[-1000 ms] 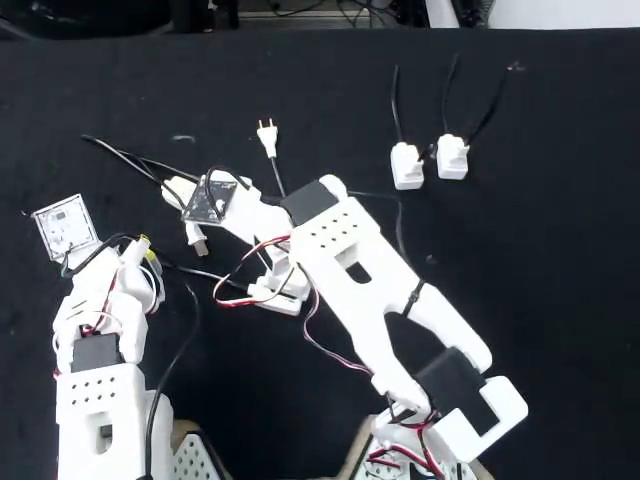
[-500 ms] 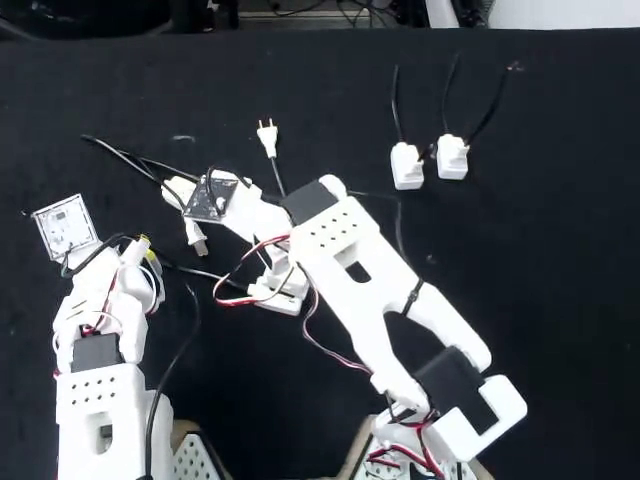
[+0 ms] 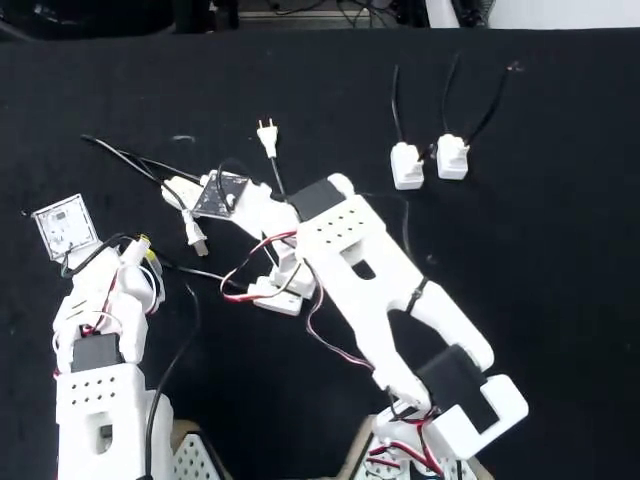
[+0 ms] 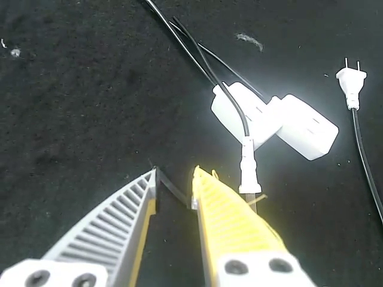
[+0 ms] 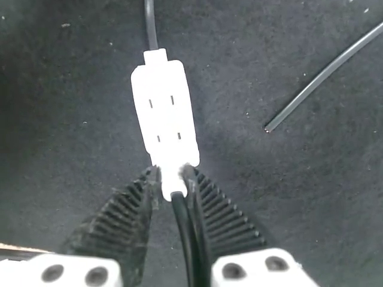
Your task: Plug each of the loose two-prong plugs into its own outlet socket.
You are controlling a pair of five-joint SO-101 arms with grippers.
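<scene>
The right end effector (image 5: pixel 172 173) clamps a plug (image 5: pixel 172 186) seemingly seated in the outlet block (image 5: pixel 164 113); near that block, a second plug (image 3: pixel 266 133) lies loose.

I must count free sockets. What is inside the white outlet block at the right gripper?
On the outlet block, both slot pairs are empty. A white plug on a black cable meets its end, held in the right gripper; its prongs are covered.
</scene>
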